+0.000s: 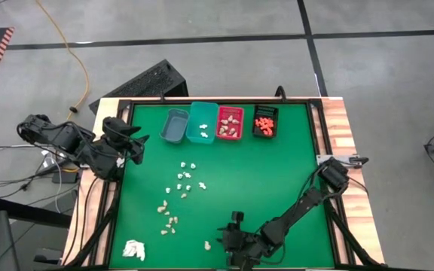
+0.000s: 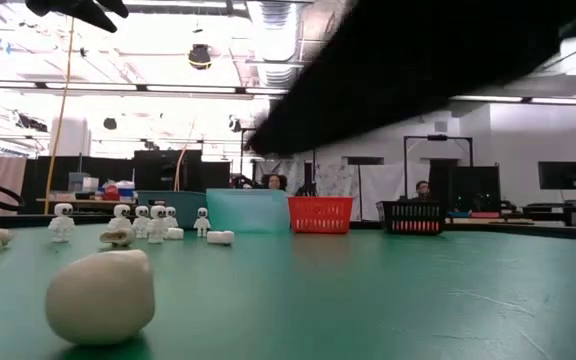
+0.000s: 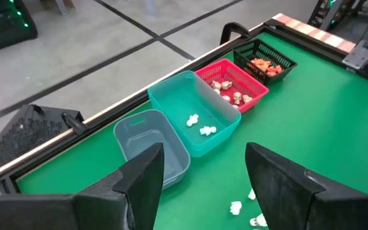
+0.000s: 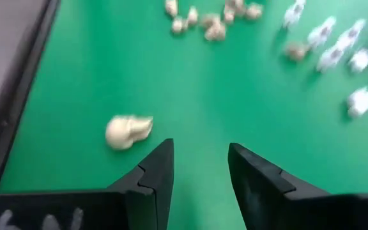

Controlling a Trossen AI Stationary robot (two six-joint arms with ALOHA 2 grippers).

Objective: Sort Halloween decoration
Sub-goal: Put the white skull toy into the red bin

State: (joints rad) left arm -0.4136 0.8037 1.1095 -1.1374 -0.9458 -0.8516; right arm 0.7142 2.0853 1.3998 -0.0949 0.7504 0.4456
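Halloween decoration pieces point(image 1: 181, 197) lay scattered over the middle and near-left of the green tabletop point(image 1: 277, 173) in the high view, white ones farther off and tan ones nearer, with one lone tan piece point(image 1: 207, 245) by the near edge. Four bins stood in a row along the far edge: a grey bin point(image 1: 174, 126), a teal bin point(image 1: 203, 122) with white pieces, a red bin point(image 1: 230, 123) with tan pieces and a black bin point(image 1: 265, 121) with orange pieces. A white papery wad point(image 1: 133, 249) sat at the near-left corner. The left gripper point(image 1: 136, 144) waited over the far-left edge; the right gripper point(image 1: 228, 235) hung low by the near edge, just right of the lone piece.

From the low view, that tan piece point(image 2: 100, 295) loomed near the camera, with white figures point(image 2: 158, 222) standing behind it and the bins beyond.

In the left wrist view, the left gripper point(image 3: 200, 172) stood wide with nothing in it, facing the bins.

In the right wrist view, the right gripper point(image 4: 200, 163) was partly parted and held nothing, the tan piece point(image 4: 126, 131) lying apart beside one finger.
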